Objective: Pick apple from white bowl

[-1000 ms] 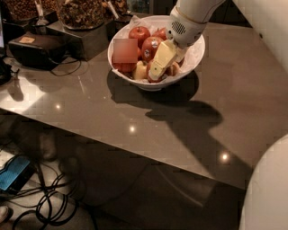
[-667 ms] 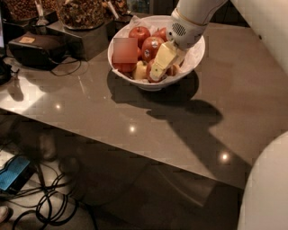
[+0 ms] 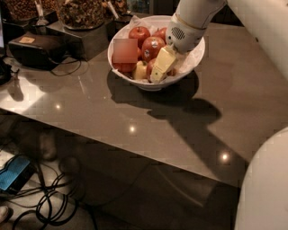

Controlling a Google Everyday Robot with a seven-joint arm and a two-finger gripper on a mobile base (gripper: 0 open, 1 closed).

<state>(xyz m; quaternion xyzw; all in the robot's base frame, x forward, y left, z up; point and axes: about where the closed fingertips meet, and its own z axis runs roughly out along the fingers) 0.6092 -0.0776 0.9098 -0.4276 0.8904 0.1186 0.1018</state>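
Hidden bits first. The cream-coloured plastic claw (image 3: pixel 159 69) is down inside the wide, round, glossy white bowl (image 3: pixel 118 67), front-centre. It lies diagonally across the round, glossy red apple (image 3: pixel 149 67), so only slivers of red show either side of it. The claw is about two-thirds open; whether it has hold of anything: can't tell. A blurry pinkish square patch (image 3: pixel 125 50) covers the bowl's left part, and what's under it can't be made out. The white robot arm (image 3: pixel 198 11) comes in from the top edge and is cut off there. The white robot body (image 3: pixel 265 188) is cut off at bottom right.

The apple, from what shows, is deep red & shiny, w/ no sticker on the visible parts. It sits low at the bowl's front, right behind the claw. It is just below a red apple with a white sticker (image 3: pixel 153 47) and just right of a pale yellow-green apple (image 3: pixel 140 72). Another plain red apple (image 3: pixel 139 33) lies further back. Crumpled white paper (image 3: pixel 135 20) sticks up at the back rim.

The bowl stands on a glossy grey-brown table (image 3: pixel 90 117). To its left is a black box-shaped device (image 3: pixel 36 47). A jar of brown bits (image 3: pixel 81 11) stands behind, top cut off. Dark cables (image 3: pixel 49 202) lie on the floor below.
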